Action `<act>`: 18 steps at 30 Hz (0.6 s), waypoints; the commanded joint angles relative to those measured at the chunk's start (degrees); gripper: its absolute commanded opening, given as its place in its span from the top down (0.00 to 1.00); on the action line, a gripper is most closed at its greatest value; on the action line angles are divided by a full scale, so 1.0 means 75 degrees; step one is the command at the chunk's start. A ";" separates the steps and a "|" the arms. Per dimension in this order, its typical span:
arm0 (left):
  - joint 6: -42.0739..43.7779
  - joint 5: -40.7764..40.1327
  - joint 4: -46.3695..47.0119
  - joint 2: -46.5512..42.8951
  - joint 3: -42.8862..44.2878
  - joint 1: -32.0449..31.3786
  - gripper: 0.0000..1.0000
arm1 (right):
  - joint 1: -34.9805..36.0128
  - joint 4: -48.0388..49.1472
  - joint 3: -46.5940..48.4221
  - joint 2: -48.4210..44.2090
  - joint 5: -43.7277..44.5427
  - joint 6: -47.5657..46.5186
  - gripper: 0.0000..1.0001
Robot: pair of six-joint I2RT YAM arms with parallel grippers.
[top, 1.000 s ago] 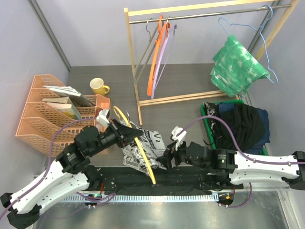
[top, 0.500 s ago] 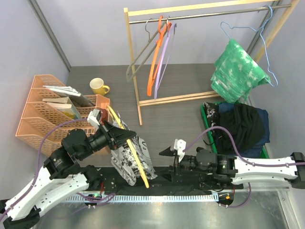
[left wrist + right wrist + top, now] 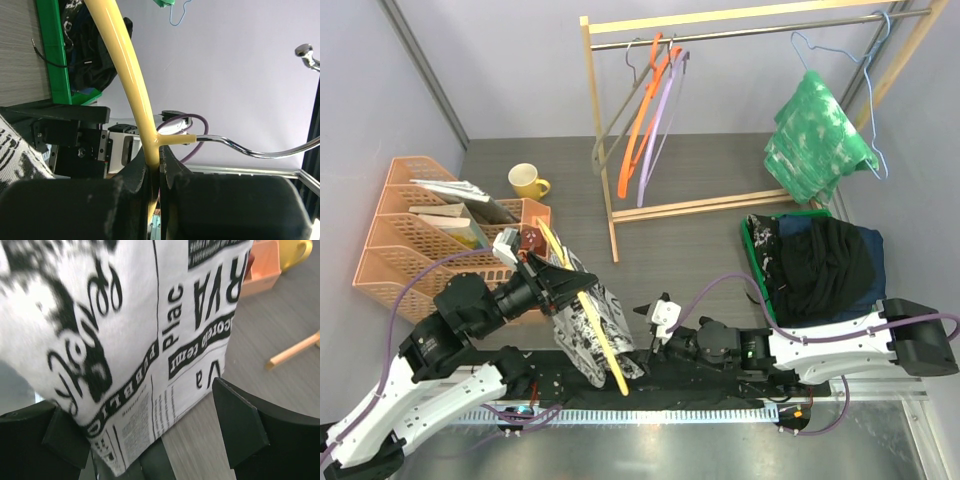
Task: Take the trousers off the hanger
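grip first: the left claw (image 3: 542, 282) was pinched tight on the neck of the yellow plastic hanger (image 3: 127, 65), right where its chrome wire hook (image 3: 260, 150) came out, holding it tilted above the near edge of the grey worktop (image 3: 700, 225). draped over that hanger hung the white newspaper-print trousers (image 3: 150, 335), a folded bundle between the two arms. the right claw (image 3: 145, 432) sat wide open, one jaw on either side of the cloth's lower edge, gripping nothing. so the step in hand looked like the reach for the fabric, with the pull-off not yet begun. next move, by my read: close on that lower edge and draw the cloth off the bar while the left held firm. a shallow bite could slip.
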 commanded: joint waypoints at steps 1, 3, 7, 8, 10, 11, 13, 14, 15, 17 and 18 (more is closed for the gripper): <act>-0.0171 -0.0043 0.0934 -0.0206 0.0370 0.0008 1.00 | 0.0036 0.1642 0.0516 0.0388 0.0013 -0.0360 0.05; -0.0182 -0.0031 0.0957 -0.0194 0.0370 0.0008 1.00 | 0.0036 0.1677 0.0773 0.0728 -0.0303 -0.0384 0.05; -0.0171 -0.0031 0.0946 -0.0183 0.0417 0.0008 1.00 | 0.0095 0.1806 0.0868 0.0987 -0.0609 -0.0372 0.05; -0.0171 -0.0031 0.0946 -0.0183 0.0428 0.0019 0.99 | 0.0106 0.1841 0.0845 0.0975 -0.0633 -0.0302 0.05; -0.0182 -0.0031 0.0946 -0.0171 0.0463 0.0020 1.00 | 0.0107 0.1853 0.0763 0.0893 -0.0482 -0.0208 0.05; -0.0171 -0.0031 0.0934 -0.0171 0.0464 0.0020 1.00 | 0.0107 0.1853 0.0751 0.0881 -0.0364 -0.0150 0.05; -0.0205 -0.0031 0.0934 -0.0183 0.0429 0.0020 1.00 | 0.0118 0.2016 0.0634 0.0881 -0.0071 -0.0149 0.06; -0.0217 -0.0042 0.0992 -0.0183 0.0394 0.0008 0.99 | 0.0107 0.2296 0.0610 0.0916 0.0011 -0.0161 0.07; -0.0229 0.0004 0.1051 -0.0159 0.0370 0.0008 1.00 | 0.0107 0.2414 0.0598 0.0986 0.0302 -0.0126 0.09; -0.0276 0.0028 0.1133 -0.0147 0.0323 0.0019 1.00 | 0.0107 0.2730 0.0715 0.1325 0.0561 -0.0126 0.22; -0.0276 0.0051 0.1157 -0.0136 0.0323 0.0020 1.00 | 0.0107 0.2778 0.0785 0.1443 0.0632 -0.0230 0.26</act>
